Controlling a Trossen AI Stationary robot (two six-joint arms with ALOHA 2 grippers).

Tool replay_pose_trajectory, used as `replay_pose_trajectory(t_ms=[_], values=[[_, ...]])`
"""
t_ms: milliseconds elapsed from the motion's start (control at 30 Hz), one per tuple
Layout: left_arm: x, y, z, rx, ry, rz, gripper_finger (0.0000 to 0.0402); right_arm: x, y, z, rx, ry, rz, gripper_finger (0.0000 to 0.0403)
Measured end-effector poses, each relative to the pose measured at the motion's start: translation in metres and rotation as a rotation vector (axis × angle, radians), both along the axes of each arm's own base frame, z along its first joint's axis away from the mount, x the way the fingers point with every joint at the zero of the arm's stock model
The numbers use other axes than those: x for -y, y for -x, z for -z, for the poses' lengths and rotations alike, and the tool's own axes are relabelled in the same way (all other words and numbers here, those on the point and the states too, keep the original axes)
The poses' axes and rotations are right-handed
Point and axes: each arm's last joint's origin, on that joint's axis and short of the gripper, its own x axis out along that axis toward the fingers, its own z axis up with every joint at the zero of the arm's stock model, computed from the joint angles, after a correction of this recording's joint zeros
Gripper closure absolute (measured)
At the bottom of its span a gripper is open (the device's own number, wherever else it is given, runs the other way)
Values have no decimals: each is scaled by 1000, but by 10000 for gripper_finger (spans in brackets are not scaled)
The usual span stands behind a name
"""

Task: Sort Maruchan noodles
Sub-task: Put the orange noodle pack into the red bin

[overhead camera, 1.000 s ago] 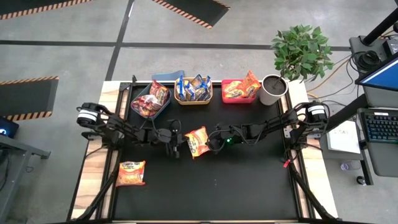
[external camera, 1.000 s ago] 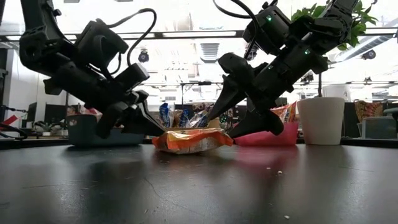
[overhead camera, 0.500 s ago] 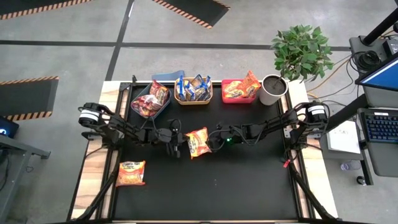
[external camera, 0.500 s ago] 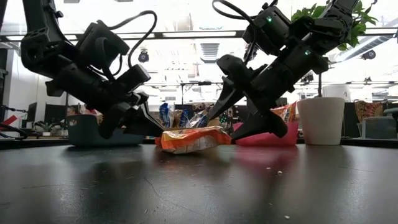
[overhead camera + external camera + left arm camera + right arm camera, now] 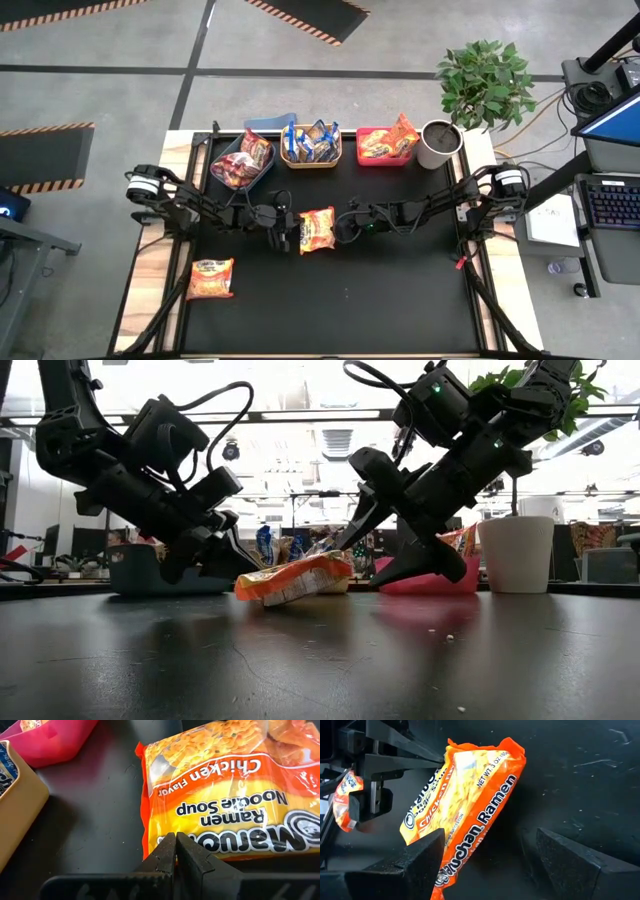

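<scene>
An orange Maruchan chicken packet [image 5: 317, 229] sits mid-table between my two grippers, tilted in the low view: its left end [image 5: 245, 591] is on the table and its right end [image 5: 340, 563] is raised. My left gripper [image 5: 289, 238] is shut at the packet's left edge. My right gripper [image 5: 357, 565] is open, one finger above and one below the packet's right end. Another Maruchan packet [image 5: 211, 277] lies flat near the table's front left. More packets fill the blue bin [image 5: 262, 180], the tan bin [image 5: 311, 161] and the red bin [image 5: 385, 160] along the far edge. My left gripper has its shut fingertips [image 5: 175, 845] on the packet's left edge [image 5: 165, 827], by the brand name. The fingers slant down from the table's left. That edge stays down on the table while the packet's other end is tilted up. My right gripper: I cannot tell whether either finger [image 5: 422, 855] touches the packet.
A white pot [image 5: 438, 143] with a plant [image 5: 487, 82] behind it stands at the far right corner. Bare black mat [image 5: 380, 300] stretches across the near half. A wooden border [image 5: 150, 285] runs along the table's left side.
The packet lay flat a second ago; its right end has risen while its left end has stayed on the table, and it has turned a little squarer to the table. My right gripper has rolled slightly about its own line, still open.
</scene>
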Motion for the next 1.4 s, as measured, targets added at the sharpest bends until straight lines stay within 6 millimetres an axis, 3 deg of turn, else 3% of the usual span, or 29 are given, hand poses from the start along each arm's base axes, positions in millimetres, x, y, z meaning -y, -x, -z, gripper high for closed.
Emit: replay_pose_trajectory(t_ms=[467, 733, 933, 1400], values=[[0, 0, 0, -1, 0, 0, 400, 0, -5, -8, 96, 25, 17, 102], [0, 0, 0, 4, 2, -2, 400, -1, -17, 21, 115, 23, 0, 101], [0, 0, 0, 7, 2, -3, 400, -3, -26, 27, 225, 69, -61, 106], [0, 0, -1, 21, 2, -4, 400, 0, -28, 27, 230, 60, -41, 222]])
